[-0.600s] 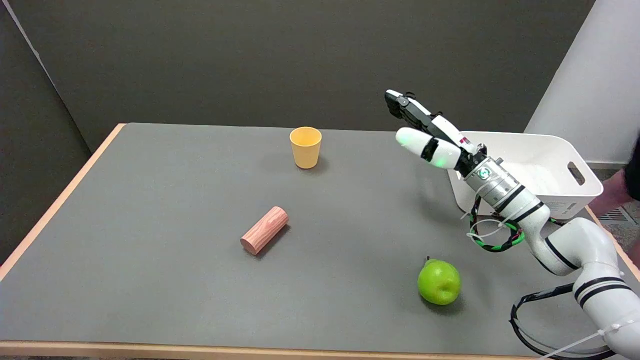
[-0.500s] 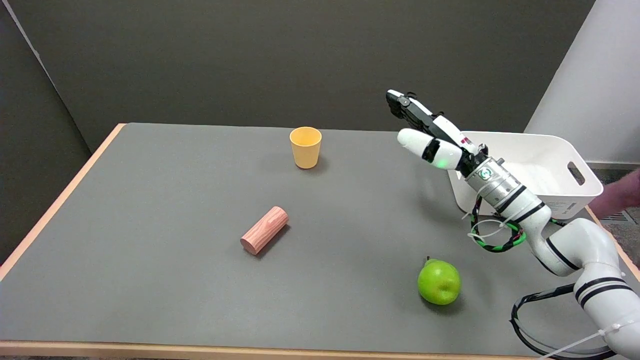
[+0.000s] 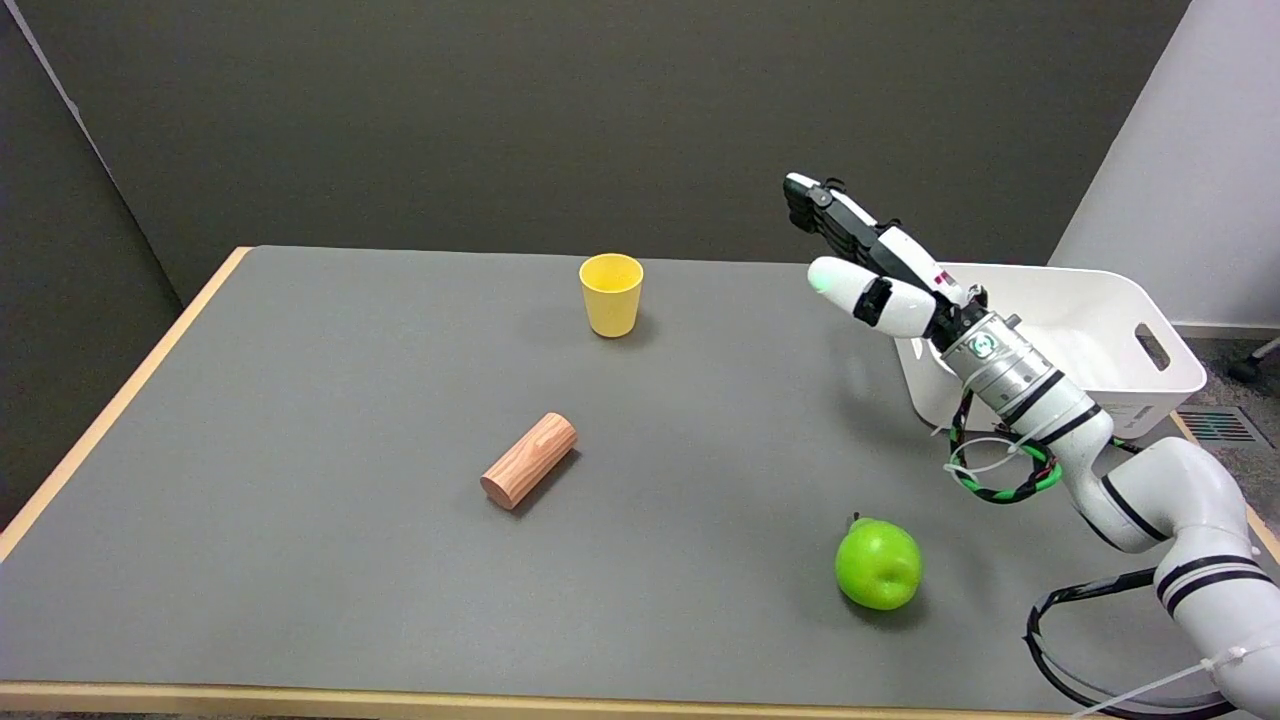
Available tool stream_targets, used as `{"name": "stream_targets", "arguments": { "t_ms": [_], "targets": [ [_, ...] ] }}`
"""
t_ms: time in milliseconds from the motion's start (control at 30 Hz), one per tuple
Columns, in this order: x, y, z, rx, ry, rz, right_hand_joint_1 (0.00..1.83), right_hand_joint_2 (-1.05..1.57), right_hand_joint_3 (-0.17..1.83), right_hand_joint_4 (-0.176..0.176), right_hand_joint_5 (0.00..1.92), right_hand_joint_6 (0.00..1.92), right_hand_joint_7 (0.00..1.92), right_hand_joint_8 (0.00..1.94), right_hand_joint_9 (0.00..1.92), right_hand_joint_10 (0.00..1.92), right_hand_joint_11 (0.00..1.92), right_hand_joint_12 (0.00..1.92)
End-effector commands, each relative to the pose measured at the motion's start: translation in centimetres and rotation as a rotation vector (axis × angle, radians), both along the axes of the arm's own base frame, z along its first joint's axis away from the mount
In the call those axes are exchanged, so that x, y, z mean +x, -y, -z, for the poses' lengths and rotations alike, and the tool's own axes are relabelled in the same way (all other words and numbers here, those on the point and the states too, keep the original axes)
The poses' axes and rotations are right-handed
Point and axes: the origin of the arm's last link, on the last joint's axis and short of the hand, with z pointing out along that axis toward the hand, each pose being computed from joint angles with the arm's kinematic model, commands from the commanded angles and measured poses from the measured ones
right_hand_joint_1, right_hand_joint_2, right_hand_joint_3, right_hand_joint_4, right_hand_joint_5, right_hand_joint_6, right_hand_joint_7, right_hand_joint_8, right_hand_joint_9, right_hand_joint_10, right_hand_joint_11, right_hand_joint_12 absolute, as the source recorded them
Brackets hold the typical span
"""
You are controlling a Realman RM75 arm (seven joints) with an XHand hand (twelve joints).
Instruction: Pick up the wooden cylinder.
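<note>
The wooden cylinder lies on its side near the middle of the grey table, its axis running from lower left to upper right. My right hand hangs in the air well to the right of it and farther back, just left of the white bin. Its fingers are stretched out straight and apart, pointing up and to the left, and nothing is in them. The cylinder lies free, with nothing touching it.
A yellow cup stands upright at the back, beyond the cylinder. A green apple sits at the front right, under my forearm's reach. A white plastic bin stands at the table's right edge.
My right hand has drifted slightly to the right and up. A person's arm seen at the far right edge earlier is gone. The cylinder, cup and apple have not moved.
</note>
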Motion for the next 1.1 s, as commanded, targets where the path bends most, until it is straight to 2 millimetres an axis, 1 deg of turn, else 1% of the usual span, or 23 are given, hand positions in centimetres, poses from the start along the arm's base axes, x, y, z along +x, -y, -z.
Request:
{"name": "stream_targets", "arguments": {
  "t_ms": [33,67,100,233,300,400,433,500,567,633,700,767,800,1000,1100],
  "targets": [
    [0.8,0.4,-0.1,-0.003,-0.030,-0.031,0.23,0.71,0.87,-0.160,0.05,0.33,0.00,0.15,0.00,0.23,0.00,0.35],
    [1.0,0.5,0.1,0.000,-0.051,-0.044,0.25,0.68,0.96,-0.161,0.04,0.35,0.00,0.17,0.00,0.24,0.00,0.38],
    [1.3,0.8,0.5,-0.001,-0.096,-0.067,0.25,0.66,0.97,-0.160,0.04,0.36,0.00,0.17,0.00,0.25,0.00,0.41],
    [1.7,1.6,1.9,-0.011,-0.263,-0.138,0.27,0.65,0.97,-0.156,0.05,0.37,0.03,0.17,0.01,0.28,0.00,0.47],
    [1.8,2.1,2.7,-0.020,-0.389,-0.189,0.29,0.65,0.97,-0.155,0.05,0.38,0.04,0.17,0.02,0.29,0.00,0.50],
    [1.9,2.9,4.0,0.016,-0.544,-0.250,0.32,0.64,0.97,-0.152,0.06,0.39,0.06,0.16,0.03,0.31,0.00,0.53],
    [2.0,3.2,4.4,0.036,-0.578,-0.264,0.44,0.69,0.90,-0.128,0.14,0.36,0.13,0.23,0.04,0.44,0.00,0.64],
    [2.5,3.9,5.4,0.096,-0.688,-0.308,0.50,0.67,0.95,-0.111,0.13,0.36,0.15,0.24,0.06,0.45,0.00,0.69],
    [2.8,4.4,6.3,0.151,-0.789,-0.339,0.52,0.67,0.96,-0.108,0.12,0.36,0.15,0.24,0.06,0.44,0.00,0.69],
    [3.1,4.7,7.0,0.190,-0.864,-0.361,0.56,0.66,1.04,-0.107,0.08,0.39,0.11,0.27,0.05,0.44,0.00,0.65],
    [3.0,5.0,8.1,0.240,-0.935,-0.373,0.80,0.64,1.06,-0.105,0.04,0.42,0.06,0.31,0.03,0.38,0.00,0.56],
    [3.1,5.0,8.8,0.268,-0.985,-0.390,0.63,0.64,1.04,-0.109,0.06,0.34,0.08,0.23,0.04,0.33,0.00,0.54],
    [3.2,4.9,9.1,0.277,-1.002,-0.401,0.61,0.64,1.03,-0.110,0.06,0.33,0.09,0.21,0.05,0.32,0.00,0.53],
    [3.9,4.6,11.4,0.344,-1.071,-0.467,0.64,0.64,1.03,-0.114,0.06,0.31,0.09,0.20,0.04,0.29,0.00,0.50],
    [3.6,4.4,12.6,0.392,-1.092,-0.484,0.65,0.64,1.03,-0.115,0.06,0.30,0.08,0.20,0.04,0.30,0.00,0.50]
  ]
}}
